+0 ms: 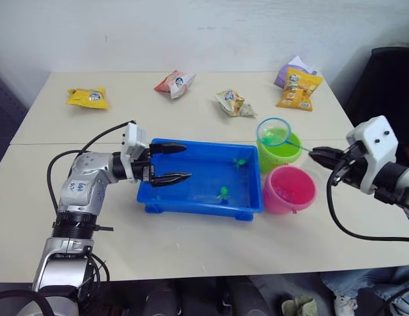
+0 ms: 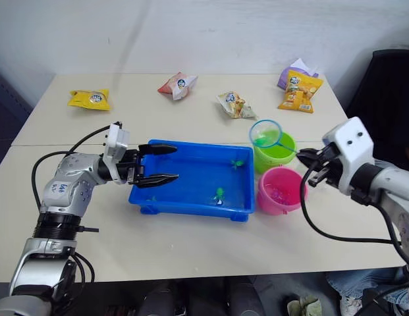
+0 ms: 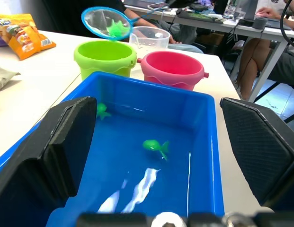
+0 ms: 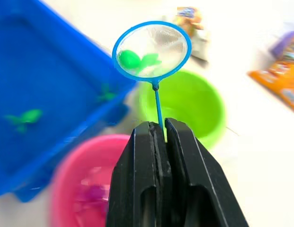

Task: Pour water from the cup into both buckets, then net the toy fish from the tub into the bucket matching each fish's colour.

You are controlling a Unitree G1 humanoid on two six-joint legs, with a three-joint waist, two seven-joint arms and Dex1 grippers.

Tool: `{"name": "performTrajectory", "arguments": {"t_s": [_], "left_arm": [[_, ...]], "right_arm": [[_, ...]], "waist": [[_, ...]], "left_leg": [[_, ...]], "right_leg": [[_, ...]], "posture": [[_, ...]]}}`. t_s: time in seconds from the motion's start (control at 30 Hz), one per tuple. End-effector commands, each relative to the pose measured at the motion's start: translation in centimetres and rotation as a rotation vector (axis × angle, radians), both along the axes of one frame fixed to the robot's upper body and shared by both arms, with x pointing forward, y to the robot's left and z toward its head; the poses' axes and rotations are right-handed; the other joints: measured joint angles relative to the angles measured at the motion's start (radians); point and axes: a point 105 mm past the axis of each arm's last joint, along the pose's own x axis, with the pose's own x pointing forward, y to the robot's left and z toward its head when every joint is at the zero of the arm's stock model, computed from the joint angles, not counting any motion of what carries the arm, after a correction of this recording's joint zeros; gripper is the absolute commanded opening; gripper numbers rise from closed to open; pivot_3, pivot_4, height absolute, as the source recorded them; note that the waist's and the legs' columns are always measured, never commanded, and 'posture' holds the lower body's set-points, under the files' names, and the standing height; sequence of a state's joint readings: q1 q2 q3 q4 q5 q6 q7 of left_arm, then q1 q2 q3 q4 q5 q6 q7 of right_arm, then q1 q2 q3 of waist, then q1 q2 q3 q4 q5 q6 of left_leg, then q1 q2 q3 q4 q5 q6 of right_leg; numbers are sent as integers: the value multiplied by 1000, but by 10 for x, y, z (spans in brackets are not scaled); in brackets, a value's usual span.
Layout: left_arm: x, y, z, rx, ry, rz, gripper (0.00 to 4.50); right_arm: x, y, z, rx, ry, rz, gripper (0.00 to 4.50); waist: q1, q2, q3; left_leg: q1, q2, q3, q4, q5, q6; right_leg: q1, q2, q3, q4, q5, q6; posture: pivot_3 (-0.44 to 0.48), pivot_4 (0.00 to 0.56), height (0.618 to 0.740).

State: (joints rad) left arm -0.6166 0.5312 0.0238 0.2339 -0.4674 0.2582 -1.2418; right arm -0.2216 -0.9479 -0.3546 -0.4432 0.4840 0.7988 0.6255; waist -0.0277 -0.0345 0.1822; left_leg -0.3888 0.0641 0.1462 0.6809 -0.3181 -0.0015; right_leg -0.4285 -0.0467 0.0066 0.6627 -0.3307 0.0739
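Seen from the head camera: blue tub (image 1: 191, 197) resting at centre of a pale table (image 1: 191, 250), lime green bucket (image 1: 278, 155) just off its 2 o'clock corner and pink bucket (image 1: 290, 189) just beside its 3 o'clock end, the two buckets side by side. Left gripper (image 1: 170, 163) poised with both black fingers spread wide, over the tub's 9 o'clock end, grasping nothing. Right gripper (image 1: 321, 155) clamped on the thin handle of the net (image 1: 275, 133), hoop held above the green bucket's rim. Two green fish in the tub, one (image 1: 240, 160) near the 1 o'clock corner, another (image 1: 224, 193) toward 4 o'clock. Snack packets (image 1: 87, 97) strewn along the table's far side, from 10 to 1 o'clock. From the left wrist: splayed fingers (image 3: 57, 156) framing the water-filled tub, both buckets beyond its far wall, a clear cup (image 3: 149, 40) behind them, the net hoop aloft over the green bucket with a green fish (image 3: 117, 29) in its mesh; people seated at desks in the background. From the right wrist: fingers (image 4: 137, 184) pinched tight on the blue handle, netted green fish held above the edge of the green bucket nearest the tub, pink shapes, blurred, lying in the pink bucket.
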Motion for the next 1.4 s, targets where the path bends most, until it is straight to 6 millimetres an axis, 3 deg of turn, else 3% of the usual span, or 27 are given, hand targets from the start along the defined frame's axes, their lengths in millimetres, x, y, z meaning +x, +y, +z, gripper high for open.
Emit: {"name": "performTrajectory", "arguments": {"t_s": [0.03,0.17,0.3,0.43,0.6,0.83,1.07,1.4], "left_arm": [[-5,-4,6,16,-41,-21,4484],[-6,-5,4,19,-38,-15,4484],[-9,-3,-1,27,-26,-13,4484],[-10,-4,-2,33,-24,-18,4484],[-11,-3,-2,31,-27,-26,4484],[-10,-3,-3,30,-25,-36,4484],[-10,-3,-6,26,-23,-40,4484],[-9,-2,-9,33,-29,-42,4484]], "right_arm": [[9,-17,4,-167,-92,-66,0],[19,-17,2,-421,-229,-42,0],[27,-15,3,-513,-331,-69,0],[26,-9,-4,-722,-408,-1,0],[21,-15,-5,-1016,-510,62,0],[15,-17,1,-1168,-667,76,0],[5,-15,-15,-1301,-787,124,0],[10,-27,-11,-1287,-801,57,0]], "waist": [[0,0,0],[-1,0,0],[-2,2,0],[-1,2,0],[0,3,1],[-3,4,1],[-3,4,1],[-3,4,1]], "left_leg": [[0,0,0,0,0,0],[0,0,1,0,0,0],[1,0,2,0,0,-1],[1,0,2,1,0,-1],[1,-1,2,1,0,-1],[3,1,3,1,1,-2],[3,1,3,2,1,-3],[4,0,4,3,2,-3]], "right_leg": [[0,0,0,0,0,0],[0,0,0,0,0,0],[0,0,1,1,0,0],[0,0,1,2,0,0],[0,0,0,1,0,0],[0,1,1,3,0,0],[0,1,2,4,0,0],[0,3,2,6,0,0]], "posture": [[0,150,739],[0,150,739],[0,150,739],[0,150,739],[0,150,739],[0,150,739],[0,150,739],[0,150,739]]}}
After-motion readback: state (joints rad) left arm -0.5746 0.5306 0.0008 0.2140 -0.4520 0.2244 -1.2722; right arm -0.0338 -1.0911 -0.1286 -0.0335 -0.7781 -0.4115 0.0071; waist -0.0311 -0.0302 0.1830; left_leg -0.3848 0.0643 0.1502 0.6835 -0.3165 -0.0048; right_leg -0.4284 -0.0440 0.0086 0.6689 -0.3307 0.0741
